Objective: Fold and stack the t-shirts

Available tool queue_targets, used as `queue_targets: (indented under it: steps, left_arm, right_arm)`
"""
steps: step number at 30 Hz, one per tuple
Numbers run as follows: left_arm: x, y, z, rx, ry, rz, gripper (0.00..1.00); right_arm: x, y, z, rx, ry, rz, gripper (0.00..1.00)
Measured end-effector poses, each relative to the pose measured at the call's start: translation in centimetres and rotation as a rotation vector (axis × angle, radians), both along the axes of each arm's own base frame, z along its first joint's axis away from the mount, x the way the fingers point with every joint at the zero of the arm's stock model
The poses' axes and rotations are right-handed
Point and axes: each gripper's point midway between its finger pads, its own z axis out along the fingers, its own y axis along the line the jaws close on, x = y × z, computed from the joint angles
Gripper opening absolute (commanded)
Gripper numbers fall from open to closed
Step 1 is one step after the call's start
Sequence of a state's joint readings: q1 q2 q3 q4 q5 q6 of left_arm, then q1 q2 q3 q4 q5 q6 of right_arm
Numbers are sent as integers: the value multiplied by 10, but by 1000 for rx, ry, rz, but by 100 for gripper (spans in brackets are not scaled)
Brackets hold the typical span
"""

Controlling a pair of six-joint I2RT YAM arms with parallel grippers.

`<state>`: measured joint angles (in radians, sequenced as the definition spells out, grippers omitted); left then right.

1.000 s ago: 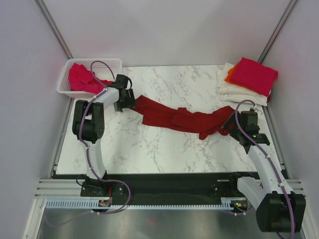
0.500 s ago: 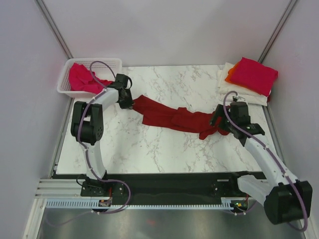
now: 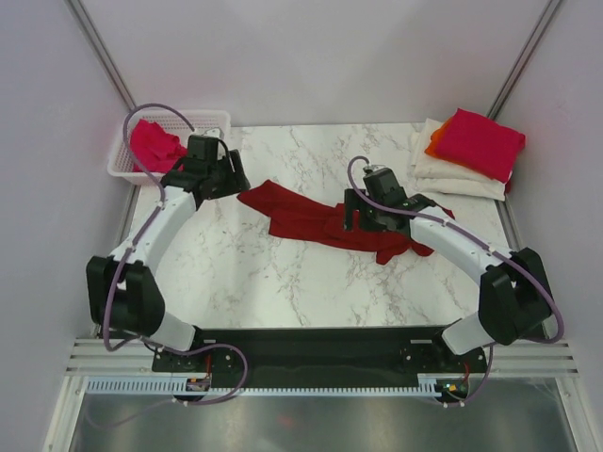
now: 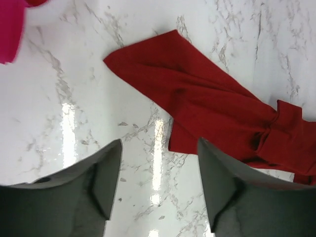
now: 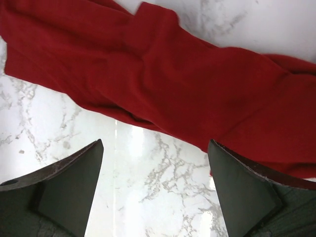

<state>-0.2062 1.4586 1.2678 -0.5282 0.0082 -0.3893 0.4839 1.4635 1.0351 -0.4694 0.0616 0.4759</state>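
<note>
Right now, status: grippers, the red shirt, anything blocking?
Dark red t-shirt bunched lengthwise on table, unfolded. Left gripper open, empty, off its left end. Right gripper open, empty, above its middle. Nothing in the way.

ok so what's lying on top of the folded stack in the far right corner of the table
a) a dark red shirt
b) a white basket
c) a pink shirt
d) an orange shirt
c: the pink shirt lies uppermost, with the edge of an orange shirt and cream shirts showing under it
</note>
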Motion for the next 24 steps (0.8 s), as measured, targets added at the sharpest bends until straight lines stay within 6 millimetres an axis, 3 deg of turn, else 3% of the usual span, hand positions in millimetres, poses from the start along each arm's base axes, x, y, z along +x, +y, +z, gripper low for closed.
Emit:
queue_targets:
  steps: [3, 7, 9, 14, 17, 18, 20, 24]
  left_arm:
    - [12, -6, -45, 10, 116, -9, 81]
    - [34, -7, -110, 56, 268, 6, 81]
    - [48, -7, -131, 73, 305, 13, 80]
    - [80, -9, -145, 91, 300, 30, 77]
    - [93, -8, -145, 104, 283, 42, 70]
    - [97, -9, -146, 106, 279, 44, 63]
    - [100, -8, -151, 113, 283, 47, 54]
    - [97, -5, -169, 135, 318, 56, 49]
  right_arm:
    - [6, 18, 5, 1, -16, 38, 95]
    - [1, 23, 3, -5, -9, 55, 96]
    - [-4, 22, 1, -8, -8, 56, 96]
    - [-32, 2, -1, -32, 0, 47, 98]
    - [-44, -9, 2, -40, -15, 37, 98]
    - [-47, -11, 2, -42, -16, 35, 98]
    - [-52, -17, -1, -54, -14, 31, 98]
    - [-56, -22, -9, -81, 6, 29, 98]
